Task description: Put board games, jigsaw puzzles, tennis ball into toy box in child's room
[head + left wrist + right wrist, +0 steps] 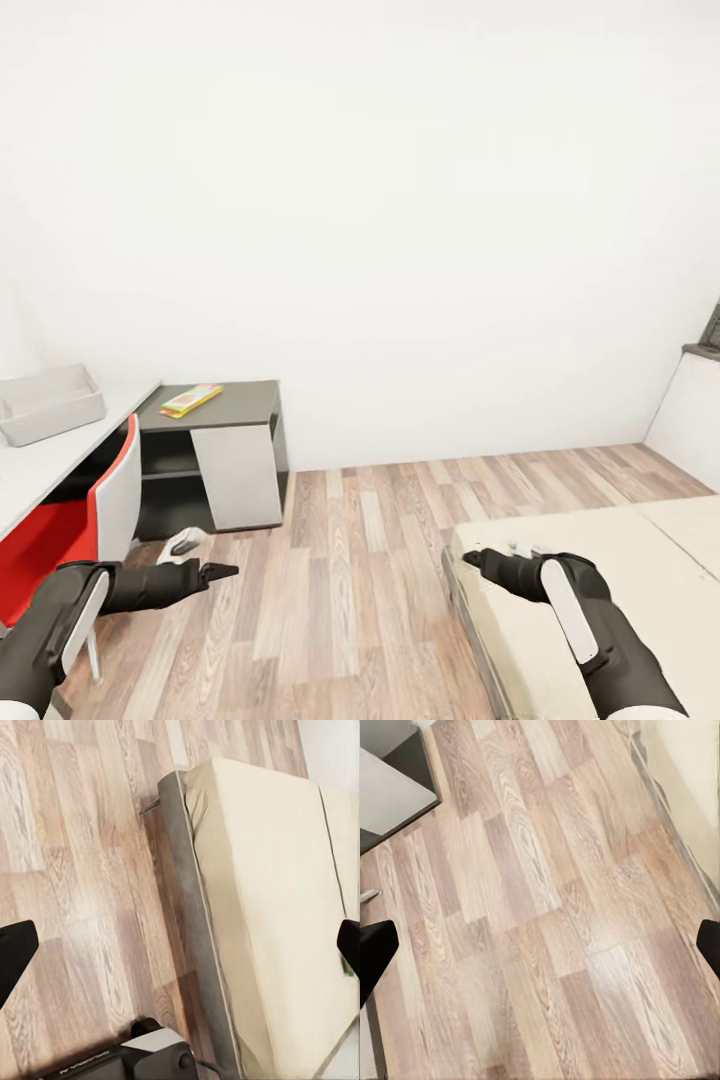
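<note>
The light grey toy box (50,403) stands on the table (40,470) at the far left. On the table's lower dark grey wing (245,402) lies a flat yellow, orange and green item (190,400); whether it is a game box or a puzzle I cannot tell. The bed (620,580) with its beige mattress (277,907) fills the lower right. My left gripper (222,572) hangs open over the floor beside the chair, its fingertips (15,952) spread wide. My right gripper (475,558) is open at the bed's near corner, fingertips (375,952) apart over bare floorboards.
A red and white chair (100,510) is tucked under the table at the left. A small white and dark part of my left wrist shows by the wing. Wooden floor (370,580) runs between table and bed. A white wall closes the back.
</note>
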Available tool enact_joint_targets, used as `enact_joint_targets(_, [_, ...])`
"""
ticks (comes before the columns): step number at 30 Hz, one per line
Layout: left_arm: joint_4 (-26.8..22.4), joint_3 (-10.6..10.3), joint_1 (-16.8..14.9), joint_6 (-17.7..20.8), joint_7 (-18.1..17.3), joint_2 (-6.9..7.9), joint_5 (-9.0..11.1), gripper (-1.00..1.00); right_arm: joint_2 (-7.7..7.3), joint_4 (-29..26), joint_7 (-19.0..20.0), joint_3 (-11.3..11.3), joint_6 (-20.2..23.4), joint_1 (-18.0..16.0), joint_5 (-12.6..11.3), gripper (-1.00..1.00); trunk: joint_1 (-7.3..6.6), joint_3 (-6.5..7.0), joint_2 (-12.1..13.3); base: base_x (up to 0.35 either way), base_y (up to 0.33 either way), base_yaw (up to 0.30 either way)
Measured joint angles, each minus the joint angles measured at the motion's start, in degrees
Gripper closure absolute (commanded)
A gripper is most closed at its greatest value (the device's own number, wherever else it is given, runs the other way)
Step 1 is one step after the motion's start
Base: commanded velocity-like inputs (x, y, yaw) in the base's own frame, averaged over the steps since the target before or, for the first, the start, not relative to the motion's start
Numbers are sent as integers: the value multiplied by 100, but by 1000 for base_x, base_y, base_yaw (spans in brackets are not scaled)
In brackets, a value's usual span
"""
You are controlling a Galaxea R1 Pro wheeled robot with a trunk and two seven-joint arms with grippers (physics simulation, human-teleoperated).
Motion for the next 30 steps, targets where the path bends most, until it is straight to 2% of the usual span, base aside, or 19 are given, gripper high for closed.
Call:
enact_joint_targets(3, [3,14,1,-1,-247,133,14,-100,4,-225,4,-111,19,-89,-235,-100,0,-18,1,0,0,-184])
enact_joint_targets(6, [3,133,1,-16,-591,177,24,-100,10,-424,14,-153,2,-115,-456,-100,-1,-36,3,0,0,-177])
enact_joint_targets(10, [-1,323,-2,-30,-1036,190,26,-100,26,-600,43,-159,-9,-124,-563,-100,-1,-62,5,0,0,-174])
enact_joint_targets(13, [-3,393,-4,-41,-1230,200,18,-100,10,-1003,131,-116,14,-96,-602,-100,-1,-81,6,0,0,-173])
enact_joint_targets(17, [-2,412,-5,-78,-1310,206,8,-100,9,-1486,454,-102,7,-10,-645,-100,-1,-108,7,0,0,-147])
enact_joint_targets(22, [2,403,-4,-97,-1329,194,17,-100,-13,-1597,802,-98,-11,19,-675,-100,-1,-121,6,0,0,-40])
enact_joint_targets(30, [20,477,-5,-102,-1333,207,19,-100,13,-1611,894,-94,-19,24,-667,-100,-1,-123,6,0,0,-5])
